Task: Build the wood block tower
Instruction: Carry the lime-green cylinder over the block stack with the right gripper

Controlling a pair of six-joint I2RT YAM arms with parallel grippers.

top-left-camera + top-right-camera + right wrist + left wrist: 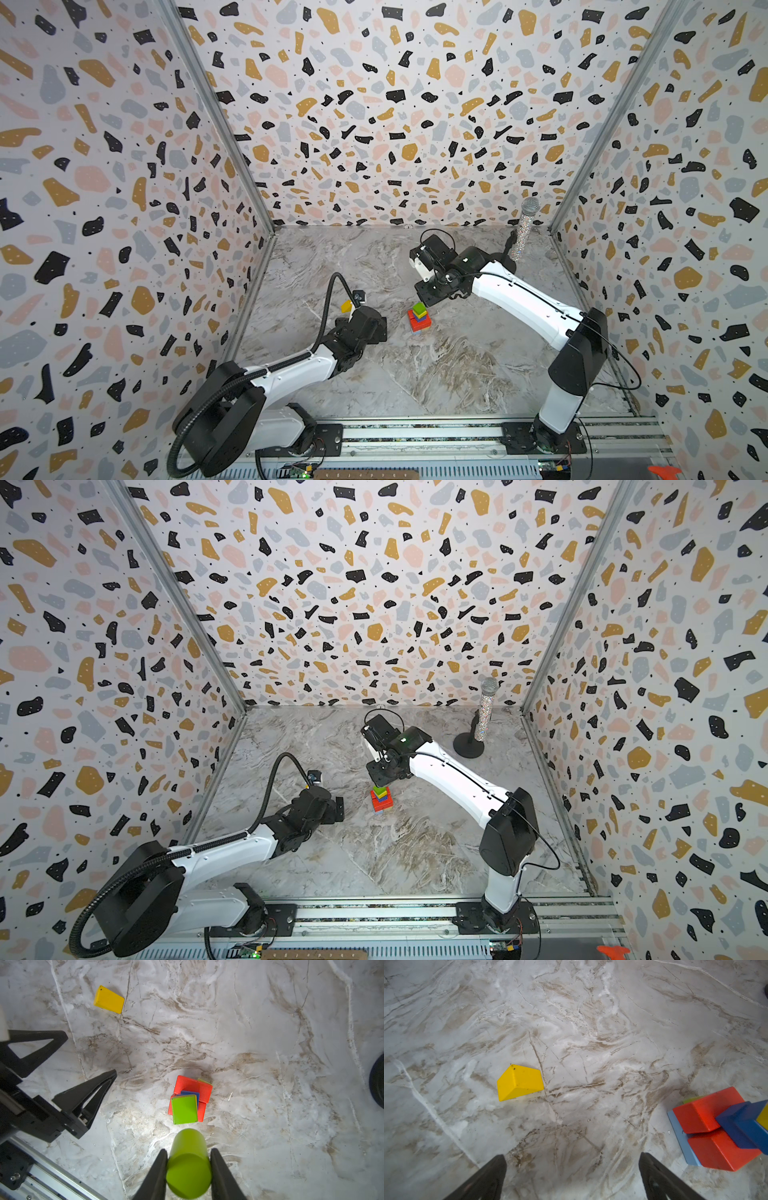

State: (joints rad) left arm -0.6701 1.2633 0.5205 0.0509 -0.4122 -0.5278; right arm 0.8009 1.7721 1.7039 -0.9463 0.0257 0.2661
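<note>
One green cylinder [188, 1167] in right gripper [189, 1151], seemingly above tower [184, 1108]

The tower [382, 801] stands mid-tabletop [415, 854], light blue at the base, green on top. The right end effector [380, 780] hangs close over its far side. The left end effector [337, 809] sits near its left. A glittery microphone [485, 710] stands far right.
</note>
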